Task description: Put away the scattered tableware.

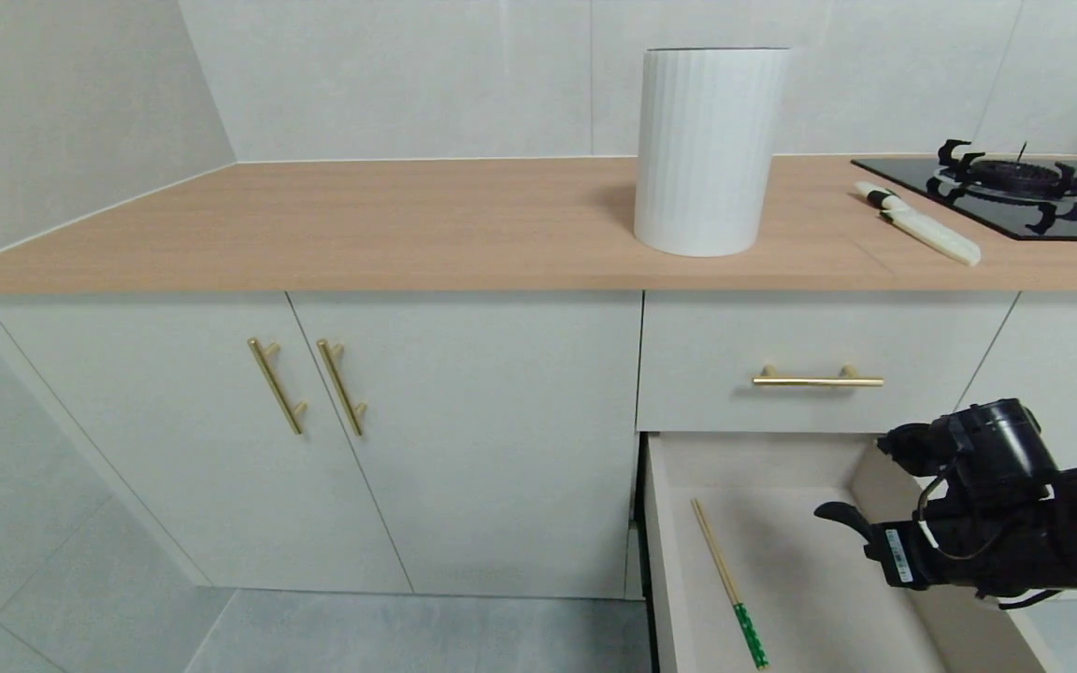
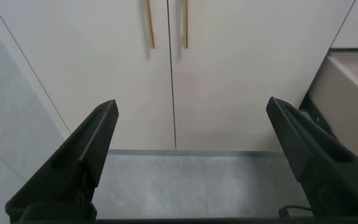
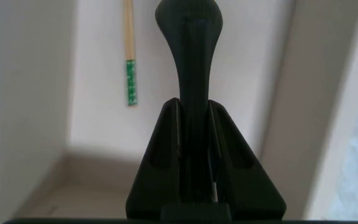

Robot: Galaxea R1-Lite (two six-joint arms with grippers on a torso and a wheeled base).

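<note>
Recorder: Right gripper (image 1: pixel 840 513) state?

Checker: Its fingers are closed on a black spoon. The right wrist view shows the same, the spoon reaching out past both fingertips. It hangs over the open drawer (image 1: pixel 662 523), near the drawer's right wall.

Recorder: Tableware relative to that gripper?

Checker: A chopstick (image 1: pixel 728 584) with a green end lies on the drawer floor, below the gripper and to its left, apart from it. The wrist view has it (image 3: pixel 129 56) flat near the drawer's left wall (image 3: pixel 33 93). It cannot be told whether it is one stick or a pair lying together. A pale knife (image 1: pixel 920 224) lies on the counter (image 1: pixel 361 224), well above the gripper and farther off, between a white ribbed canister (image 1: pixel 705 150) and the black stove (image 1: pixel 1015 192).

Recorder: Left gripper (image 2: pixel 191 106)?

Checker: Its fingers are spread wide and hold nothing. Past them are the white cabinet doors (image 2: pixel 229 74) with gold handles (image 2: pixel 149 25), with grey floor (image 2: pixel 191 180) underneath.
</note>
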